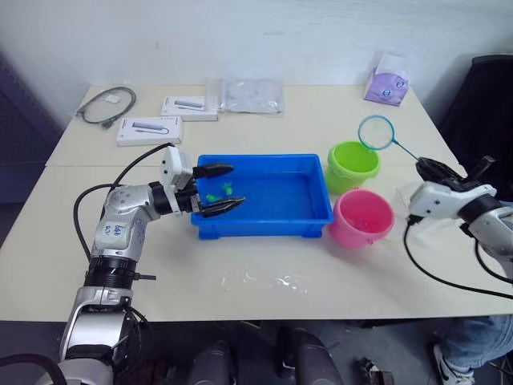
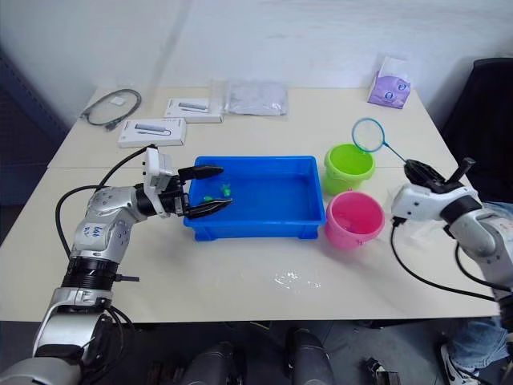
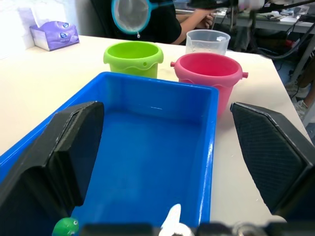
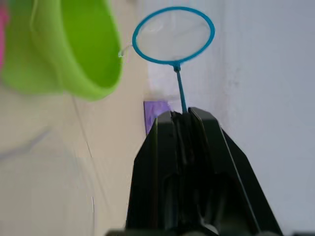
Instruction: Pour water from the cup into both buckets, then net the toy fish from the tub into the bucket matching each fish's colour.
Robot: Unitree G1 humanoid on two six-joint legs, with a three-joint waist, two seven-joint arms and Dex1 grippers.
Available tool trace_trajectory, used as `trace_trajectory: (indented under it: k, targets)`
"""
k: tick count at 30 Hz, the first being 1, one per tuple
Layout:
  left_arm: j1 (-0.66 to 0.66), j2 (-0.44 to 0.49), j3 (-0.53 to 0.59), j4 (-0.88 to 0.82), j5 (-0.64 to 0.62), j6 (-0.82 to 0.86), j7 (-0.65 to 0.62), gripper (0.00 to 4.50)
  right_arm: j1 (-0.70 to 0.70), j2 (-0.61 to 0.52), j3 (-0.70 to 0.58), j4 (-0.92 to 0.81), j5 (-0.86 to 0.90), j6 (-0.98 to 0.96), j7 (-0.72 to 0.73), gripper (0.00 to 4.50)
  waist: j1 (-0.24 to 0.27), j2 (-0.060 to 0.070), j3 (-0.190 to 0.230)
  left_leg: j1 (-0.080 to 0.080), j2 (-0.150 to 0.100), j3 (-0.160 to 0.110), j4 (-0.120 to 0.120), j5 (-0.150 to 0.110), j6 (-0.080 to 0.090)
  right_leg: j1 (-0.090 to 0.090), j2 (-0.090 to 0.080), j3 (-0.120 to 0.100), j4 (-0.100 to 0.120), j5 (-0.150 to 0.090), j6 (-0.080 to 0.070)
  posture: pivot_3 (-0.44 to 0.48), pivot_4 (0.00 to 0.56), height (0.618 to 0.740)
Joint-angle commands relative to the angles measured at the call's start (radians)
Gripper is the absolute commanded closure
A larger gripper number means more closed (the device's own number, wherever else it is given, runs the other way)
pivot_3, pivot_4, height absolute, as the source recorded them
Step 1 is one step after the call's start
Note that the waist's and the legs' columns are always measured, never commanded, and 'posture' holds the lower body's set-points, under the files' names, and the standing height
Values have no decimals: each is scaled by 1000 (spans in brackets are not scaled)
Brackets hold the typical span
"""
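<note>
Right tool (image 1: 426,166) tight on net (image 1: 376,132) handle.

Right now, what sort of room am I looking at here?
Probably an office or lab used for robot trials: a plain pale table against a white wall, boxed gadgets and a coiled cable at the back, and a cluttered workbench behind.
</note>
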Motion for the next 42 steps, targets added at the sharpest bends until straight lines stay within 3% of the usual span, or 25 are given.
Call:
trace_trajectory:
  k: [1, 4, 8, 17, 28, 36, 42]
  targets:
    - [22, 61, 75, 26, -20, -28, -19, 76, -3, 60, -45, -211, 403, 245, 239, 4500, -3, 0, 0, 0, 0, 0, 0, 0, 0, 0, 0, 0, 0, 0, 0, 0, 150, 740]
    - [42, 95, 114, 35, -33, -37, -29, 76, 4, 48, 16, -371, 505, 451, 382, 4500, -4, 1, 0, 0, 1, -1, 0, 0, 0, 0, -1, -1, 1, 0, -1, 0, 150, 740]
    - [106, 179, 174, 38, -40, -29, -55, 76, -75, 89, 130, -494, 528, 732, 417, 4500, 6, 0, 0, 0, 0, -1, 1, -2, 3, 0, -3, -1, 1, 0, -1, 0, 150, 740]
    - [168, 302, 219, 88, -33, -37, -111, 76, -237, 136, 309, -458, 416, 987, 487, 4500, 14, 0, 0, -2, -2, -2, 2, -3, 4, -2, -6, -2, 1, -1, -2, 0, 150, 740]
    - [195, 317, 222, 138, -29, -85, -157, 76, -405, 279, 434, -276, 253, 1079, 479, 4500, 2, 0, 0, -4, -2, -1, 2, -3, 4, -4, -5, -3, 1, -1, -2, 0, 150, 740]
    - [204, 298, 219, 130, -36, -92, -154, 76, -485, 419, 422, -139, 240, 1072, 479, 4500, -15, 0, 0, -8, -2, -2, 2, -3, 4, -6, -5, -4, 1, -1, -1, 0, 150, 740]
    - [213, 279, 214, 94, -37, -82, -131, 76, -502, 469, 360, -130, 268, 1089, 468, 4500, -15, 0, 0, -8, -2, -2, 2, -3, 4, -6, -5, -4, 1, -1, -1, 0, 150, 740]
